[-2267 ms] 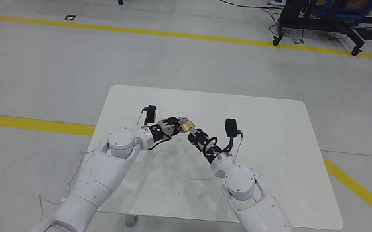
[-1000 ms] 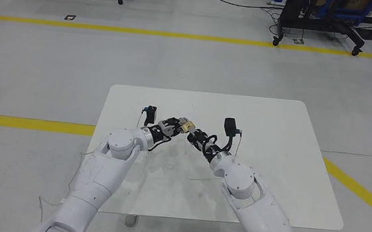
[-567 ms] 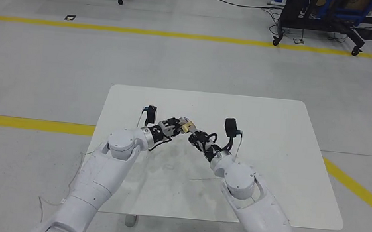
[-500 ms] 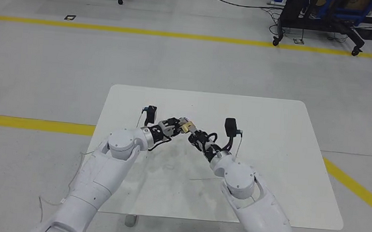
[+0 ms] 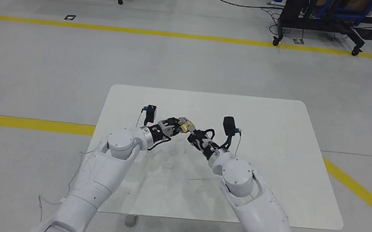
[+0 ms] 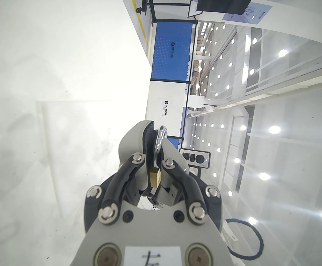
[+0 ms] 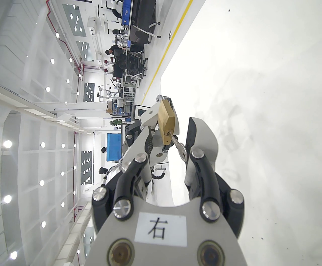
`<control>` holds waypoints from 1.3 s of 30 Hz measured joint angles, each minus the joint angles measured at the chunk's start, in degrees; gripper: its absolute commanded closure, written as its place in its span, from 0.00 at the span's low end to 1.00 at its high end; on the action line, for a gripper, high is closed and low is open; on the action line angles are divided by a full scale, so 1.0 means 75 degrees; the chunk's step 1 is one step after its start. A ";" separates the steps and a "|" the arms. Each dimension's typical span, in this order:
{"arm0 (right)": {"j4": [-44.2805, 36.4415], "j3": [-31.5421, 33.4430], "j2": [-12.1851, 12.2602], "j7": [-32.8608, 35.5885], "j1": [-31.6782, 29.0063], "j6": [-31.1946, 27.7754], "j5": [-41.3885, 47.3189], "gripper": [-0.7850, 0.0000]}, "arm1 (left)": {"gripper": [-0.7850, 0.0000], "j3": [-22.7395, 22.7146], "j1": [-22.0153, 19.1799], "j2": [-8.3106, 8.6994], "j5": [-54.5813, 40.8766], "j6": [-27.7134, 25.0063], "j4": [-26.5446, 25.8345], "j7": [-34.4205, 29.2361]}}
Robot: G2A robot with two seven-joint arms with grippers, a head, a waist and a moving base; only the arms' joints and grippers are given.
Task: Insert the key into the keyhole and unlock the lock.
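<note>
A brass padlock (image 7: 166, 120) hangs above the middle of the white table (image 5: 272, 123), and my left gripper (image 6: 157, 136) is shut on its steel shackle (image 6: 160, 139). The lock's brass body (image 6: 155, 178) points toward my right gripper. In the top view the padlock (image 5: 186, 124) sits where the two arms meet. A silver key (image 7: 180, 149) sticks in the keyhole at the lock's underside. My right gripper (image 7: 173, 128) is open around the key. The key's head lies close to one finger (image 7: 201, 141), and a clear gap separates it from the other.
Both grippers hover over the table's middle, with bare tabletop on every side. The near edge lies under the arms. Off the table there is grey floor with yellow lines, and a black wheeled frame (image 5: 320, 24) stands far back right.
My right wrist has shifted slightly left, toward the lock. The left arm and the padlock have stayed where they were.
</note>
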 measured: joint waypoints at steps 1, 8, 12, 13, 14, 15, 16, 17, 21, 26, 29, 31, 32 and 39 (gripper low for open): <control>0.0000 -0.0012 -0.0004 0.0001 0.0011 0.0011 -0.0007 0.62 | 1.00 0.0002 0.0000 0.0000 0.0002 -0.0008 0.0002 -0.0002; 0.0024 -0.0051 -0.0031 0.0012 0.0078 0.0117 -0.0030 0.61 | 1.00 0.0025 0.0000 -0.0003 0.0039 -0.0060 0.0012 0.0007; 0.0072 -0.0048 -0.0049 0.0015 0.0134 0.0223 0.0014 0.60 | 1.00 0.0038 0.0009 -0.0003 0.0061 -0.0081 -0.0001 0.0000; 0.0079 -0.0048 -0.0053 0.0014 0.0145 0.0248 0.0023 0.60 | 1.00 0.0041 0.0013 -0.0003 0.0065 -0.0086 -0.0006 -0.0001; 0.0086 -0.0047 -0.0059 0.0009 0.0159 0.0278 0.0036 0.61 | 1.00 0.0044 0.0020 -0.0003 0.0065 -0.0095 -0.0014 -0.0007; 0.0091 -0.0046 -0.0063 0.0007 0.0170 0.0300 0.0046 0.61 | 1.00 0.0046 0.0024 -0.0003 0.0064 -0.0099 -0.0019 -0.0012; 0.0095 -0.0046 -0.0068 0.0008 0.0179 0.0318 0.0060 0.62 | 1.00 0.0048 0.0028 -0.0003 0.0059 -0.0101 -0.0022 -0.0018; 0.0101 -0.0042 -0.0073 0.0015 0.0191 0.0334 0.0090 0.62 | 1.00 0.0051 0.0029 -0.0003 0.0060 -0.0101 -0.0026 -0.0029; 0.0109 0.0012 -0.0086 0.0044 0.0206 0.0355 0.0226 0.62 | 1.00 0.0054 0.0035 -0.0001 0.0074 -0.0114 -0.0038 -0.0037; 0.0099 0.0065 -0.0094 0.0041 0.0185 0.0391 0.0290 0.60 | 1.00 0.0055 0.0058 0.0002 0.0090 -0.0139 -0.0070 -0.0036; 0.0098 0.0070 -0.0099 0.0038 0.0167 0.0383 0.0300 0.58 | 1.00 0.0048 0.0064 0.0004 0.0081 -0.0125 -0.0077 -0.0036; 0.0101 0.0067 -0.0101 0.0058 0.0157 0.0360 0.0301 0.53 | 1.00 0.0043 0.0069 0.0004 0.0064 -0.0108 -0.0081 -0.0026; 0.0104 0.0066 -0.0101 0.0085 0.0149 0.0333 0.0302 0.49 | 1.00 0.0040 0.0070 0.0004 0.0054 -0.0089 -0.0082 -0.0023; 0.0090 0.0112 -0.0091 0.0177 0.0073 0.0229 0.0279 0.52 | 1.00 0.0030 0.0068 0.0004 0.0021 -0.0026 -0.0088 0.0006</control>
